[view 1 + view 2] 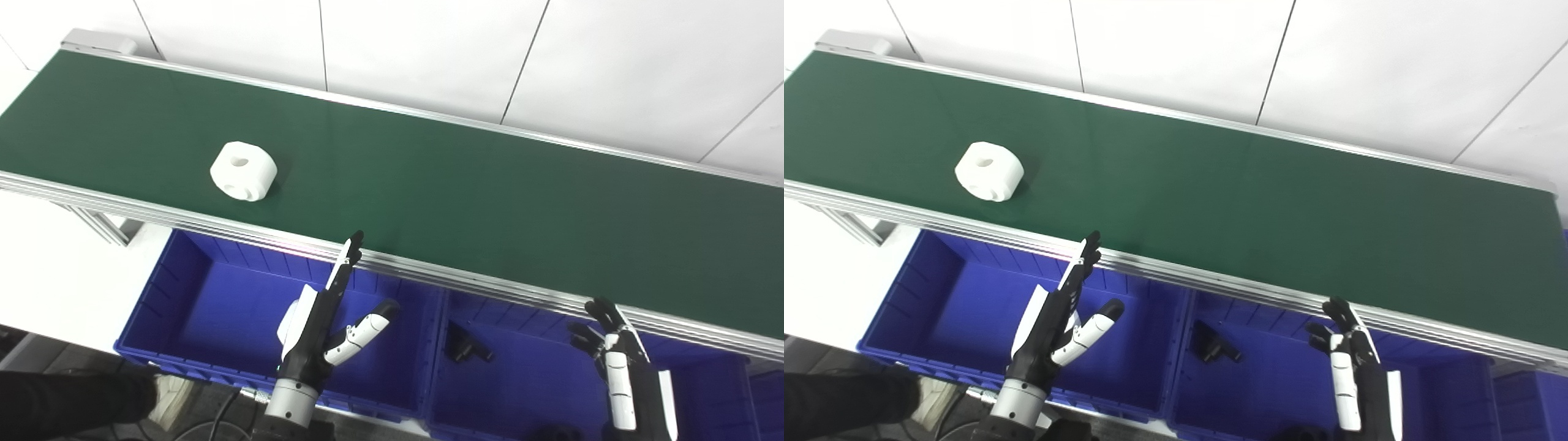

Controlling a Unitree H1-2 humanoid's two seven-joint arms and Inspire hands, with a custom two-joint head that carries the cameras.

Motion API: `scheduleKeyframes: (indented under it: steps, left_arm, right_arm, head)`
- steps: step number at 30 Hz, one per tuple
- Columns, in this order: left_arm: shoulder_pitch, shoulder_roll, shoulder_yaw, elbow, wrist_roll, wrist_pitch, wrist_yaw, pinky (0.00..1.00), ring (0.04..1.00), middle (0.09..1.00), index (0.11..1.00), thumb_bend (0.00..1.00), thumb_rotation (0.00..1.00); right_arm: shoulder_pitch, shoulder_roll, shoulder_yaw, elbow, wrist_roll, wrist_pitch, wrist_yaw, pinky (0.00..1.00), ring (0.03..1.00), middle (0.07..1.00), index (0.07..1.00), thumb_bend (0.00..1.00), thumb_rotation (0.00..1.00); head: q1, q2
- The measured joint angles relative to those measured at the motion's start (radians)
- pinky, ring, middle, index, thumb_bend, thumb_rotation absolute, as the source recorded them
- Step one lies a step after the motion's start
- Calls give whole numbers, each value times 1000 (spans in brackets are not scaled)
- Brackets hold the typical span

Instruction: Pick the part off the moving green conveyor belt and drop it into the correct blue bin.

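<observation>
White part (243, 171) is carried on belt (459, 184), upper left; left hand (324, 331) is held wide below, prob. awaiting it; right hand (615, 355) is spread too, empty.

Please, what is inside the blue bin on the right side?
A small black part lies on the floor of the right blue bin. The right hand covers some of the bin; what lies there cannot be seen.

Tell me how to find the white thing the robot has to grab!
Look at the long green conveyor belt, toward its left end. The white part sits there alone: a chunky round block with holes in it, unlike the small black piece down in the blue bin.
</observation>
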Motion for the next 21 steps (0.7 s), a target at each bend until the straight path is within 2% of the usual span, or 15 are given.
scheduleKeyframes:
  steps: [4,10,18,20,21]
  left_arm:
    - [0,0,0,8,-3,-5,6,956,975,1000,1000,573,748]
    - [-1,2,0,41,-4,-10,10,936,963,1000,1000,558,732]
    - [-5,3,0,49,-4,-43,14,921,968,1000,1000,562,718]
    - [-10,4,0,48,6,-51,16,846,948,1000,1000,616,758]
    - [-11,5,0,45,21,-56,17,841,947,1000,1000,620,760]
  right_arm:
    - [-1,0,0,22,0,-31,7,715,730,863,880,398,899]
    - [-2,2,1,28,-4,-34,13,711,742,872,893,397,907]
    - [-6,10,1,67,-35,-39,9,678,716,857,893,357,922]
    - [-9,12,1,72,-39,-44,9,668,709,860,896,340,941]
    - [-10,13,3,73,-43,-45,8,667,708,860,896,338,943]
  head:
    - [3,-28]
    - [-9,-57]
    - [-12,-71]
    - [-18,-72]
    - [-18,-72]
